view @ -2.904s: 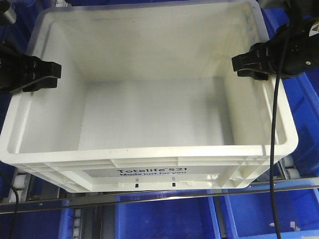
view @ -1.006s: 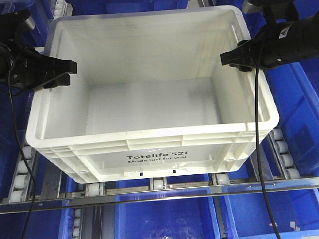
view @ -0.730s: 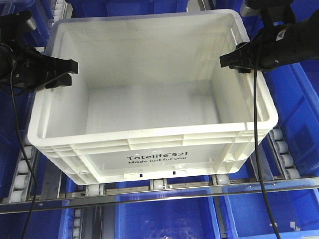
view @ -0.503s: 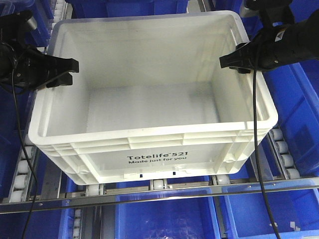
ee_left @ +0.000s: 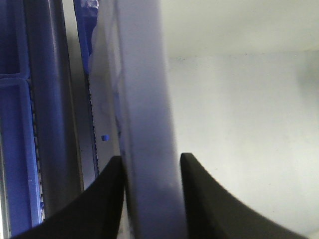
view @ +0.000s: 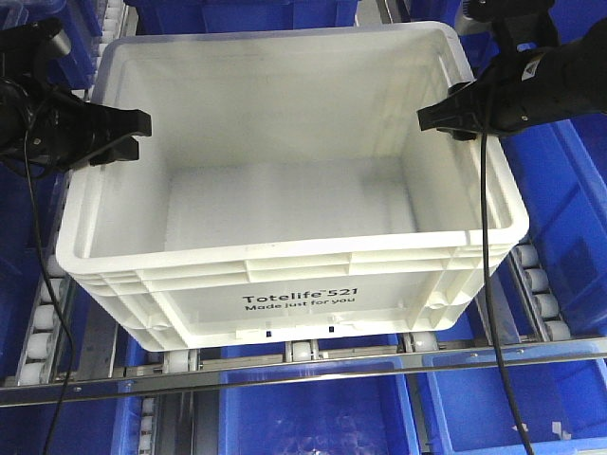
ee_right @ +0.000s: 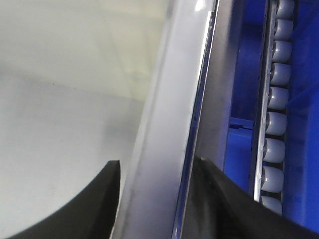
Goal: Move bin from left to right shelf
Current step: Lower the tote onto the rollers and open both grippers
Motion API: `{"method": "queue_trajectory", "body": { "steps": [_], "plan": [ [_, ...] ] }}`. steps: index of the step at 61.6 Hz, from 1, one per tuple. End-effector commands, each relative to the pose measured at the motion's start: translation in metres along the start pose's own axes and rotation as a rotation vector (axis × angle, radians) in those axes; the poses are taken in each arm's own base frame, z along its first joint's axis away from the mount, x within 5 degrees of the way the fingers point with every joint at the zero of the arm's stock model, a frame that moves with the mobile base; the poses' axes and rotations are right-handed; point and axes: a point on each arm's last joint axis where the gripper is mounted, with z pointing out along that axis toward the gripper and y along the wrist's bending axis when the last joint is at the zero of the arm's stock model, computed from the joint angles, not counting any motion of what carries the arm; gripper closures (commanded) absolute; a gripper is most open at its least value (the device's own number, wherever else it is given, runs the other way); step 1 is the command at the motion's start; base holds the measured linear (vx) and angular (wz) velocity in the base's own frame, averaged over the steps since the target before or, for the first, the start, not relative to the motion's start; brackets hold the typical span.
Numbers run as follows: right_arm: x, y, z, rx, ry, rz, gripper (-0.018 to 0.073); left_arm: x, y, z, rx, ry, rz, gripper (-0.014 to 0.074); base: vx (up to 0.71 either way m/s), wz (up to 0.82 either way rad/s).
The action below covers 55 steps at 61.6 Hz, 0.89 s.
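The white bin (view: 294, 267), printed "Totelife 521", sits empty on the roller shelf in the front view. My left gripper (view: 106, 135) straddles its left rim, one black finger inside the wall and one outside. My right gripper (view: 455, 114) straddles the right rim in the same way. In the left wrist view the bin's rim (ee_left: 144, 99) runs up between the fingers of the left gripper (ee_left: 152, 167). The right wrist view shows the rim (ee_right: 174, 99) filling the space between the fingers of the right gripper (ee_right: 157, 169). Both grippers are shut on the rim.
Blue plastic bins (view: 313, 412) surround the shelf below and on both sides. Roller tracks (view: 536, 284) run under the bin and show beside the right rim (ee_right: 276, 99). A metal rail (view: 303, 368) crosses the shelf front. Black cables hang from both arms.
The bin was larger and nearer the camera 2.9 s ago; it has since moved back and down onto the rollers. Over the last second it and both grippers barely shift.
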Motion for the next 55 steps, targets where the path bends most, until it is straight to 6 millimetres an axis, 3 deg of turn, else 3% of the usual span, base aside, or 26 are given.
{"method": "queue_trajectory", "body": {
  "steps": [1,13,40,55],
  "plan": [
    [-0.0245,-0.0105,-0.0208,0.060,-0.186,-0.043,0.0554,-0.0204,-0.0087,-0.0177,0.024,-0.194,0.075,0.0588,0.00,0.00],
    [-0.0242,-0.0105,-0.0208,0.060,-0.182,-0.043,0.0477,-0.0204,-0.0085,-0.0177,0.022,-0.194,0.077,0.0535,0.00,0.00],
    [-0.0227,-0.0103,-0.0205,0.057,-0.166,-0.035,0.0073,-0.0211,-0.0084,-0.0178,0.021,-0.203,0.078,0.0309,0.00,0.00],
    [-0.0236,-0.0105,-0.0225,0.059,-0.167,-0.036,0.0026,-0.0231,-0.0085,-0.0203,0.020,-0.229,0.080,0.0261,0.00,0.00]
  ]
}}
